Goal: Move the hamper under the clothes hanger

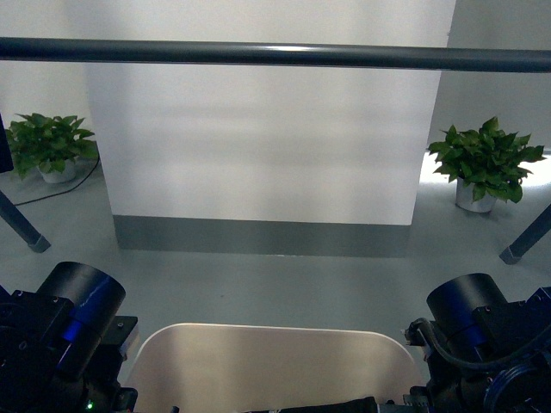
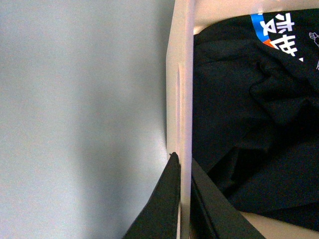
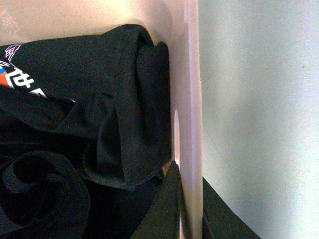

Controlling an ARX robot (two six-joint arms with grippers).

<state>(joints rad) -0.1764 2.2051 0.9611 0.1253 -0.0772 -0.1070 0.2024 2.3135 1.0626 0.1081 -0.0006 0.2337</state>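
Observation:
The beige hamper fills the bottom middle of the front view, between my two arms. The clothes hanger's dark round bar crosses the top of that view, and its splayed legs stand on the floor to either side, farther ahead than the hamper. My left gripper is shut on the hamper's side wall, one finger outside and one inside. My right gripper is shut on the opposite wall the same way. Black clothes with a printed patch lie inside the hamper.
A white wall panel with a grey base stands straight ahead behind the bar. Potted green plants sit on the grey floor at the left and the right. A dark cable runs along the floor at the left.

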